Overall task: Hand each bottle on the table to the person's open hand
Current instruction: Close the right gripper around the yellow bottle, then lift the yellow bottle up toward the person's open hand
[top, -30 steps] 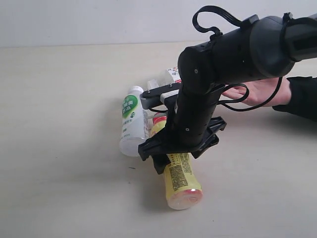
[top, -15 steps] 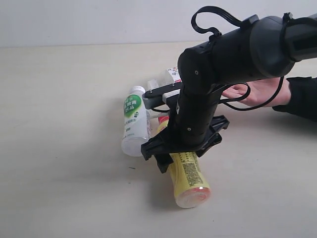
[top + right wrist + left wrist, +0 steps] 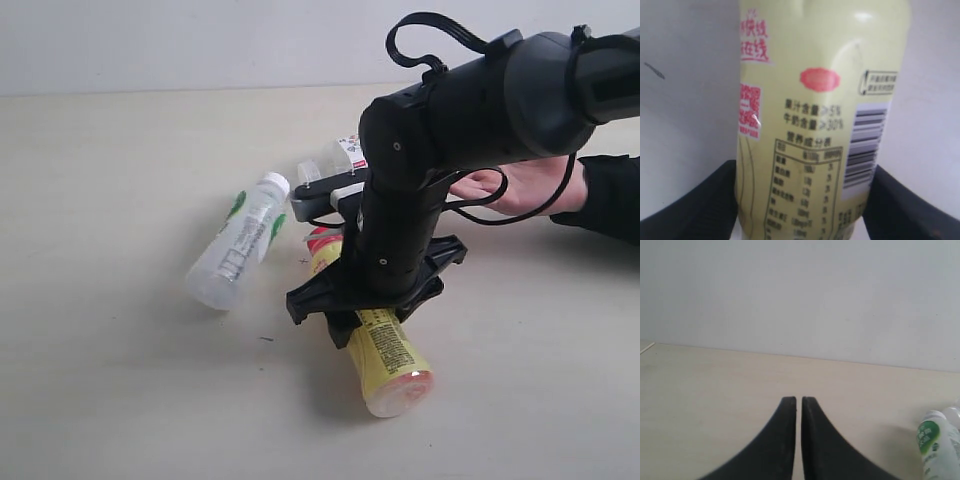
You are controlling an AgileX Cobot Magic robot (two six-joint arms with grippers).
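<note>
Exterior view: the yellow plastic bottle with a red cap (image 3: 385, 350) lies on its side on the pale beige worktop (image 3: 100, 380), base toward the camera, so the right gripper (image 3: 348, 322) comes down across its labelled middle. Its jaws stand wide, one along each flank; whether they press it I cannot tell. Apart from it lies the white plastic bottle with a green label (image 3: 235, 250); a clear bottle (image 3: 325, 165) shows partly behind the arm. Beyond, the person's open hand (image 3: 525, 185) waits palm-up to receive. The left gripper (image 3: 799, 405), probably not needed for this pick, holds nothing, jaws together.
</note>
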